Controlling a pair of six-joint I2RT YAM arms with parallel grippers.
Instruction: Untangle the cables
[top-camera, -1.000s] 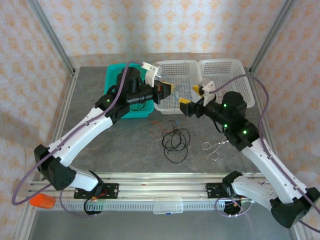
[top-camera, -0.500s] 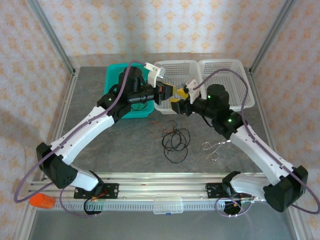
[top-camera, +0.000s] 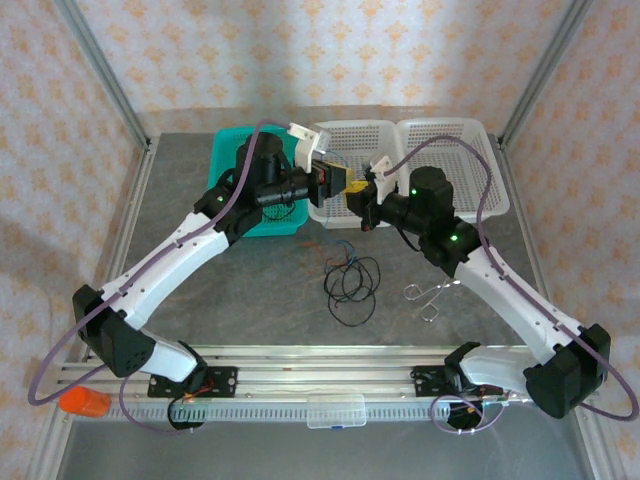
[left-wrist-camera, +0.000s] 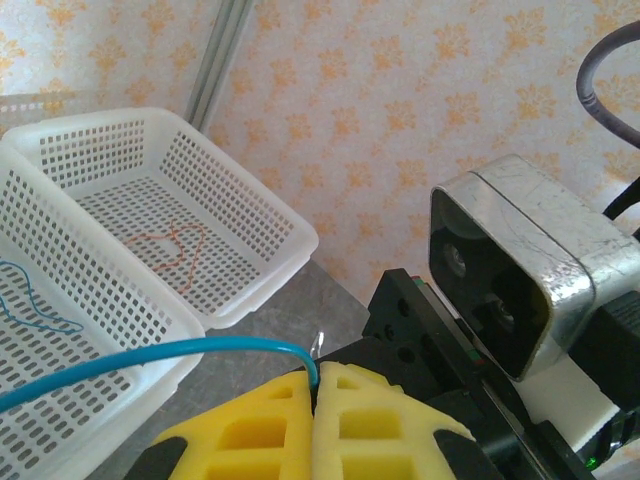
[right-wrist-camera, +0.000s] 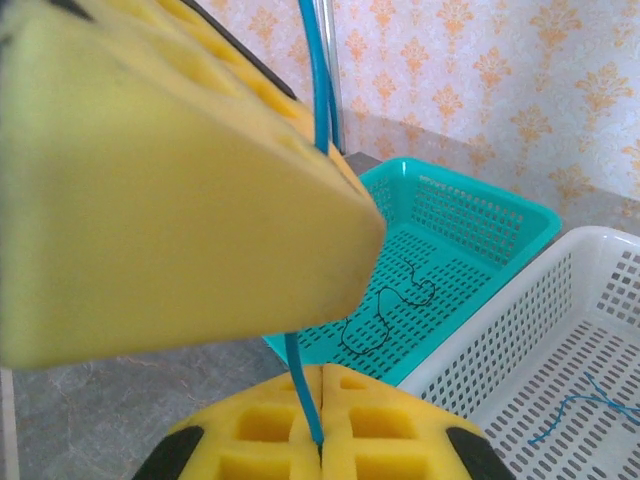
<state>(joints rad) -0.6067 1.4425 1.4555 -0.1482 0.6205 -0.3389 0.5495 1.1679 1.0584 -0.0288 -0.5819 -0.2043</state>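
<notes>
Two grippers meet high above the middle white basket (top-camera: 355, 126), both clamped on the same blue cable (left-wrist-camera: 150, 355); the left gripper (left-wrist-camera: 315, 385) has its yellow fingers pressed together with the wire pinched at their tips, and the right gripper (right-wrist-camera: 320, 440) likewise has its fingers closed flat on the wire, which rises from them past the other arm's finger; the other cables lie around that basket: a black tangle (top-camera: 352, 282) of loops on the table (top-camera: 250, 290) well to its near side, a red-orange wire (left-wrist-camera: 170, 245) in the second white basket (top-camera: 450, 124) to its right, a black wire (right-wrist-camera: 385, 315) in the teal basket (top-camera: 225, 150) to its left, and a thin blue squiggle (right-wrist-camera: 580, 410) on its own floor; whether that squiggle is the tail of the held cable I cannot tell; the main risk, as I judge it, is the very short span of wire between two tight grips; if the arms draw apart fast, the thin wire could slip out of one pinch or be strained hard; a faint blue trace (top-camera: 342, 244) beside the black tangle suggests the cable may run down into it, so lifting could drag the loops along or cinch a knot tighter; with the fingertips this close, a small misjudged swing could knock one gripper against the other
</notes>
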